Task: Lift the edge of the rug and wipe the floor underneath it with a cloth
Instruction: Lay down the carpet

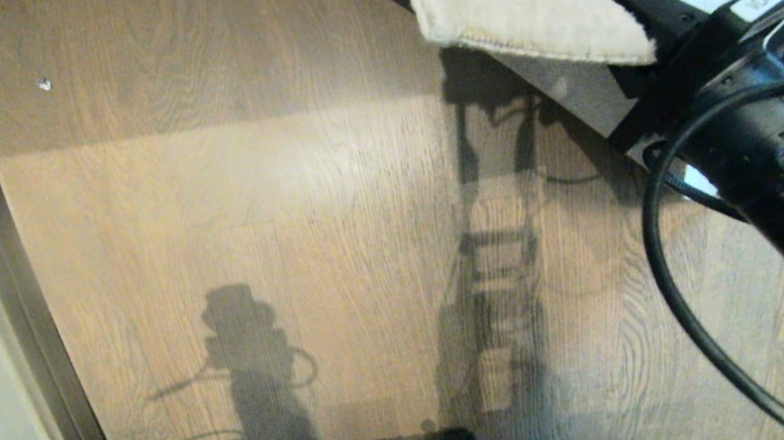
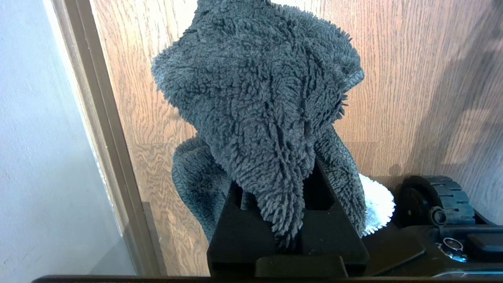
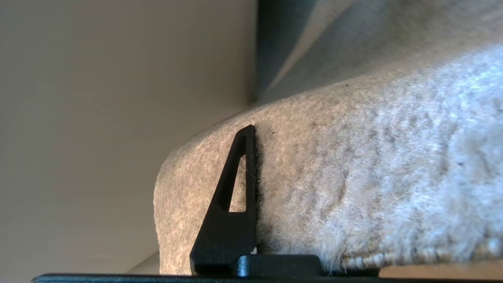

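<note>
Right gripper (image 1: 645,39) sits at the upper right of my head view, clamped on the rug edge (image 1: 522,2), which it holds raised so the cream underside and stitched hem face me. From the right wrist view I see one black finger (image 3: 230,220) pressed flat against the pile. Below the lifted flap the floor (image 1: 248,216) lies bare, crossed only by the rig's shadows, with a small pale speck (image 1: 45,85) far off at the upper left. On my left wrist view the left gripper (image 2: 289,228) is closed on the cloth (image 2: 259,98), a fuzzy charcoal wad bunched over the fingers, hanging above the planks beside a metal door track (image 2: 102,129). A black wheel (image 2: 440,200) of the base shows close by.
</note>
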### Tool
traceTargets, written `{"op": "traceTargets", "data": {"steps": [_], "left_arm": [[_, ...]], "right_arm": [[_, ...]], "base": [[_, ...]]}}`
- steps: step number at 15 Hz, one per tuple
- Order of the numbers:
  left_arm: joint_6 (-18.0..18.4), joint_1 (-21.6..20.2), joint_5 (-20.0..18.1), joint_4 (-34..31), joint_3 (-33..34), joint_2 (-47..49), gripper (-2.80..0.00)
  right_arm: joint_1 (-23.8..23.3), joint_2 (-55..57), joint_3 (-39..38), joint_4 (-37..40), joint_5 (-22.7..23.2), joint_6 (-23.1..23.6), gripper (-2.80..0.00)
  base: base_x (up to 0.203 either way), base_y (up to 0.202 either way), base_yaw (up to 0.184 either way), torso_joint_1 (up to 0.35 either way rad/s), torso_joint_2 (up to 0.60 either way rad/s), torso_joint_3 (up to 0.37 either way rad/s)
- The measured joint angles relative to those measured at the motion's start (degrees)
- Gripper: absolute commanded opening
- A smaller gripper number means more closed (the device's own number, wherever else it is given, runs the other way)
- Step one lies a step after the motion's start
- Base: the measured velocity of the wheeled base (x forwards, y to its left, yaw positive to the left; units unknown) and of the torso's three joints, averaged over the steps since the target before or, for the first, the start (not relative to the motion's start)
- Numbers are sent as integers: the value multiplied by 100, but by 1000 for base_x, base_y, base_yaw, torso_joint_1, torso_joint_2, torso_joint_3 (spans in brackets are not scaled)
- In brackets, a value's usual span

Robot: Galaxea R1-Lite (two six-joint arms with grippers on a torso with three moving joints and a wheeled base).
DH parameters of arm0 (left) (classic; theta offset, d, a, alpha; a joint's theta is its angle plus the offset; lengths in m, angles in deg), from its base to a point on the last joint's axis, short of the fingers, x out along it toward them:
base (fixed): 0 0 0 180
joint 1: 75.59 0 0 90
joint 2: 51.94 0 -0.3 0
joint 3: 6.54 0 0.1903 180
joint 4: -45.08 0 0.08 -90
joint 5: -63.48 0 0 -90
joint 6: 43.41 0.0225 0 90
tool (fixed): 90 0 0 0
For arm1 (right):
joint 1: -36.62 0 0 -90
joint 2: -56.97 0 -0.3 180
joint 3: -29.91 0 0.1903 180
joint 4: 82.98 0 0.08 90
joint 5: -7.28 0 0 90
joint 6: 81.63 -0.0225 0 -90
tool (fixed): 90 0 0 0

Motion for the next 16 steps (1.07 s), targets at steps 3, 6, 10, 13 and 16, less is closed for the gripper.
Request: {"op": "traceTargets", "data": {"steps": [3, 6, 10, 13, 16], "left_arm": [[-1, 0, 0, -2, 0, 0, -280], [-2, 0, -1, -1, 0, 0, -280], [-2, 0, -1, -2, 0, 0, -280], [-2, 0, -3, 0, 0, 0, -280], [0, 0, -3, -2, 0, 0, -280]], "right_arm": [[-6, 147, -30, 2, -17, -116, -280], [-6, 218, -20, 11, -20, -122, 0], [-10, 274, -108, 24, -37, -146, 0], [-6, 427, -281, 30, -45, -189, 0], [-6, 619, -483, 32, -37, -282, 0]], "base": [[0, 0, 0, 0, 0, 0], [0, 0, 0, 0, 0, 0], [0, 0, 0, 0, 0, 0], [0, 0, 0, 0, 0, 0], [0, 0, 0, 0, 0, 0]]}}
